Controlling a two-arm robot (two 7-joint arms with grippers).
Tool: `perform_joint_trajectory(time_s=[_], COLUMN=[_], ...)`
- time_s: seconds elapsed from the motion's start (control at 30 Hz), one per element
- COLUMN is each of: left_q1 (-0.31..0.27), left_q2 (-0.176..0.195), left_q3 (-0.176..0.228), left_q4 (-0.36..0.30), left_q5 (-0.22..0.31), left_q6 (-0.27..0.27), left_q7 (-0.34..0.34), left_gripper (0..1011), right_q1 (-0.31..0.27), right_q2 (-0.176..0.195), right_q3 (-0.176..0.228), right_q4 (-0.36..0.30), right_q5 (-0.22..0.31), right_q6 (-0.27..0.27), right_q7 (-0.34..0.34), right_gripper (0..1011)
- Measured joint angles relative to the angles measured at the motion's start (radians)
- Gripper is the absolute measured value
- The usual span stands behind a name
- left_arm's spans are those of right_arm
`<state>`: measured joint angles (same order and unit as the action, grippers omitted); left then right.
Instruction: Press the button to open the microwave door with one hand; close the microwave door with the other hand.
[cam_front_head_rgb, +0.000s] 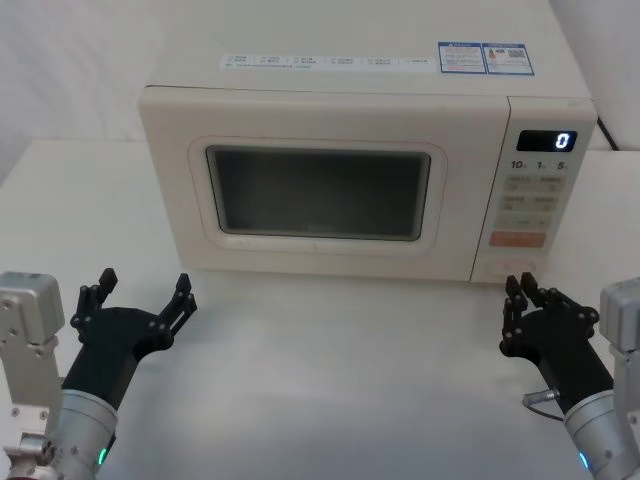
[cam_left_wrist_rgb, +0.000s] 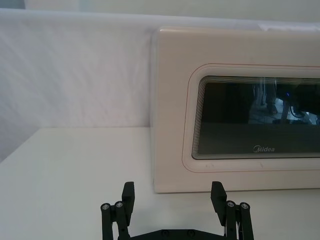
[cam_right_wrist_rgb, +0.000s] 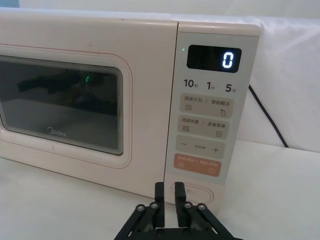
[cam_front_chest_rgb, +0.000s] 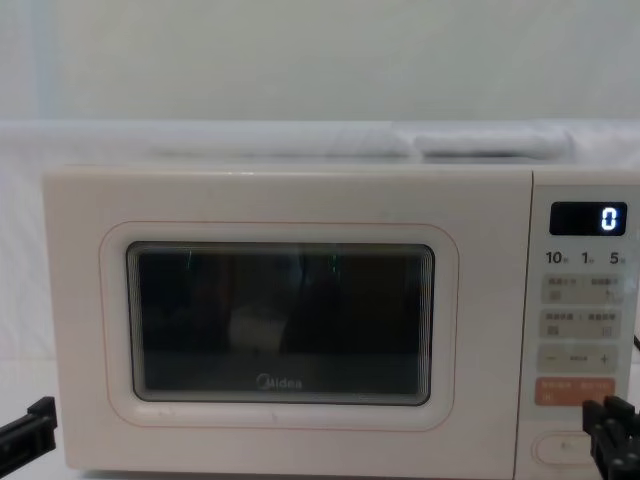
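The cream microwave stands at the back of the white table, and the microwave door (cam_front_head_rgb: 320, 115) with its dark window lies flush and closed (cam_left_wrist_rgb: 170, 110) (cam_right_wrist_rgb: 145, 75) (cam_front_chest_rgb: 280, 200). The button (cam_front_head_rgb: 510, 266) (cam_right_wrist_rgb: 196, 192) (cam_front_chest_rgb: 562, 449) is the wide pill-shaped key at the bottom of the control panel. My right gripper (cam_front_head_rgb: 528, 292) (cam_right_wrist_rgb: 170, 192) (cam_front_chest_rgb: 612, 425) is shut with nothing in it, a short way in front of the button, and its tips cover the button's left end in the right wrist view. At the front left, well short of the door, my left gripper (cam_front_head_rgb: 145, 290) (cam_left_wrist_rgb: 172, 200) is open and empty.
The panel's display (cam_front_head_rgb: 545, 141) reads 0, and an orange key (cam_front_head_rgb: 518, 239) sits just above the button. A black power cord (cam_right_wrist_rgb: 267, 115) runs down behind the microwave's right side. Bare white table (cam_front_head_rgb: 330, 380) lies between the grippers.
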<state>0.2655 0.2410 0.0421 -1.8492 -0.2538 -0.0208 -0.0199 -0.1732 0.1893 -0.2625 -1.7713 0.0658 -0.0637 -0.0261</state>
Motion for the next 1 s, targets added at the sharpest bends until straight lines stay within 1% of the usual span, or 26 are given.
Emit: perform_joint_trajectory(time_s=[0.07,0.1,0.13,0.23,1.0], left_q1=[0.000,0.000,0.000,0.000,0.000], left_q2=[0.000,0.000,0.000,0.000,0.000], left_q3=[0.000,0.000,0.000,0.000,0.000], left_q4=[0.000,0.000,0.000,0.000,0.000], left_q5=[0.000,0.000,0.000,0.000,0.000], left_q6=[0.000,0.000,0.000,0.000,0.000], left_q7=[0.000,0.000,0.000,0.000,0.000], left_gripper=[1001,1001,1001,1001,1001], right_q1=[0.000,0.000,0.000,0.000,0.000], right_q2=[0.000,0.000,0.000,0.000,0.000], right_q3=[0.000,0.000,0.000,0.000,0.000], right_q4=[0.000,0.000,0.000,0.000,0.000], right_q5=[0.000,0.000,0.000,0.000,0.000], right_q6=[0.000,0.000,0.000,0.000,0.000], right_q7=[0.000,0.000,0.000,0.000,0.000], right_gripper=[113,60,35,0,0])
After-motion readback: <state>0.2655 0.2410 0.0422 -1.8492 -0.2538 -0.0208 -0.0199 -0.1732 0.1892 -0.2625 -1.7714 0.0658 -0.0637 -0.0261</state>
